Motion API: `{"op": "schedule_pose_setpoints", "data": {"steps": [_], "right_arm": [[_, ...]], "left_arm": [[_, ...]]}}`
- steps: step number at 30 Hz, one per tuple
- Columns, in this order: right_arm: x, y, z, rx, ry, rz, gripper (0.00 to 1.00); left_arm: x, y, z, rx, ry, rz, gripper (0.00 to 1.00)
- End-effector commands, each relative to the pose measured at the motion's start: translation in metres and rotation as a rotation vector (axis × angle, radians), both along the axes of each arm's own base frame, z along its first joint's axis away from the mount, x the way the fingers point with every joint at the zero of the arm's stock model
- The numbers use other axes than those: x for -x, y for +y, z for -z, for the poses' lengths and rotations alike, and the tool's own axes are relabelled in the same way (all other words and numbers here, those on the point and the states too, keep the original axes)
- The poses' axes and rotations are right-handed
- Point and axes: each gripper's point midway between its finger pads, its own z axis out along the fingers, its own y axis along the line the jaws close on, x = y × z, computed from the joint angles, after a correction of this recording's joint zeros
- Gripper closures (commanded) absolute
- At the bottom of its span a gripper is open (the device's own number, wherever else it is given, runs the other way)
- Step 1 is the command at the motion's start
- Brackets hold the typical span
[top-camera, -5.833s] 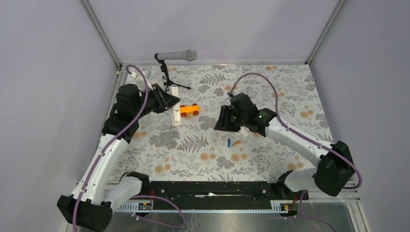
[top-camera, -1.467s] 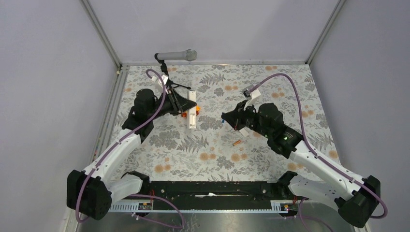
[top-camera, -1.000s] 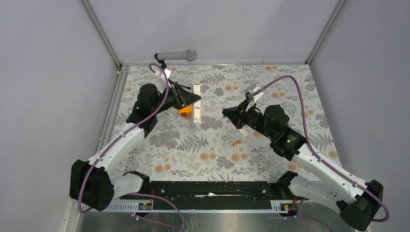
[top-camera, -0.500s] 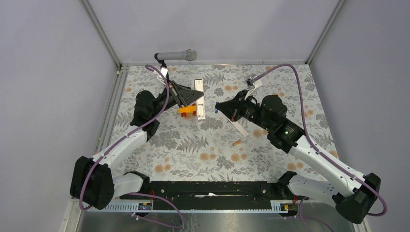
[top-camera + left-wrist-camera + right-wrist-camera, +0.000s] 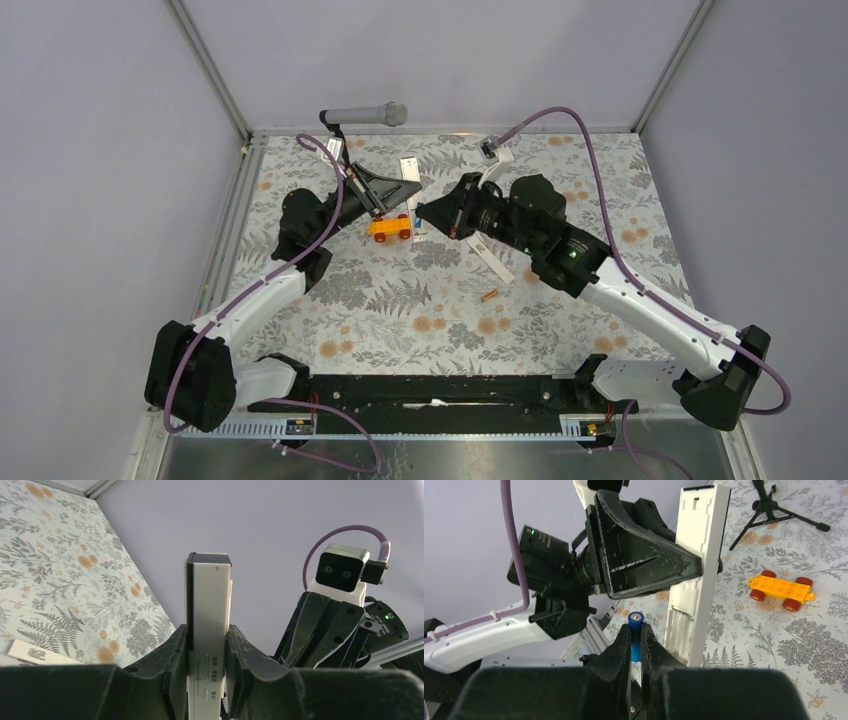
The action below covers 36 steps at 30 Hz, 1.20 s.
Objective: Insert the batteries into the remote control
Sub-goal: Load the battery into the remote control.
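My left gripper (image 5: 207,666) is shut on the white remote control (image 5: 208,625) and holds it raised off the table, upright between the fingers. In the right wrist view the remote control (image 5: 698,575) shows its open battery compartment facing my right gripper. My right gripper (image 5: 636,639) is shut on the blue battery (image 5: 636,630), which stands end-up just left of the compartment, a short gap away. From above, the two grippers meet over the table's back middle, left gripper (image 5: 400,188) and right gripper (image 5: 423,216). The orange battery (image 5: 489,296) lies on the table. The flat white back cover (image 5: 488,256) lies beside the right arm.
An orange toy car with red wheels (image 5: 390,228) sits under the two grippers. A grey microphone on a black tripod (image 5: 365,116) stands at the back left corner. Walls close in the flowered table (image 5: 400,320) on three sides.
My right gripper has carried the blue battery leftward and toward the back, up to the remote. The left gripper has tilted and lifted the remote slightly toward the back.
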Motion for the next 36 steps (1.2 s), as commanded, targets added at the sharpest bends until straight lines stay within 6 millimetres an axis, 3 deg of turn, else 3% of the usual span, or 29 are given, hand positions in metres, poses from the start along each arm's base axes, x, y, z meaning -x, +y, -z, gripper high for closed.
{"op": "schedule_pose_setpoints", "data": {"steps": [1,14,27,36], "right_arm": [[-0.008,-0.001,-0.017,0.024,-0.019,0.076,0.97],[-0.025,-0.003,-0.004,0.176,-0.068,0.153,0.96],[-0.019,0.01,0.011,0.284,-0.074,0.066,0.89],[-0.017,0.01,0.005,0.281,-0.048,0.061,0.83]], "left_arm": [[0.001,0.002,-0.033,0.125,-0.011,0.002,1.0],[0.007,-0.001,-0.039,0.174,0.026,0.048,1.0],[0.007,-0.004,-0.041,0.19,0.019,0.062,1.0],[0.005,-0.003,-0.037,0.191,0.037,0.054,1.0]]}}
